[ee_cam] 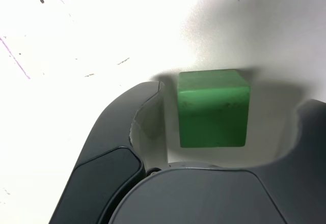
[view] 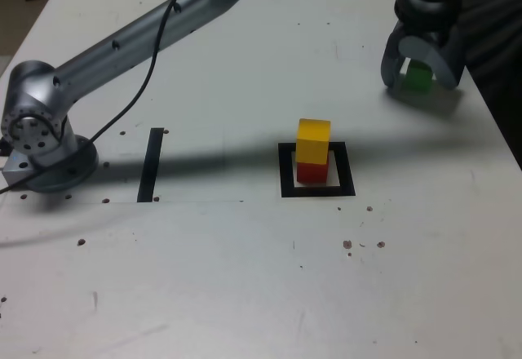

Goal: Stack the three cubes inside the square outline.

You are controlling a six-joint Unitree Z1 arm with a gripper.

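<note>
At the far right of the exterior view my gripper reaches down to the table and straddles the green cube. In the wrist view the green cube rests on the white surface between the dark fingers. A narrow gap shows on one side and a wider one on the other, so the gripper is open around it. The yellow cube sits on the red cube, slightly offset. Both stand inside the square outline near the table's middle.
A straight black strip lies on the table toward the exterior view's left. The arm's base stands beside it, and the arm spans the back of the table. Dark cloth borders the table's right edge. Small specks dot the white surface.
</note>
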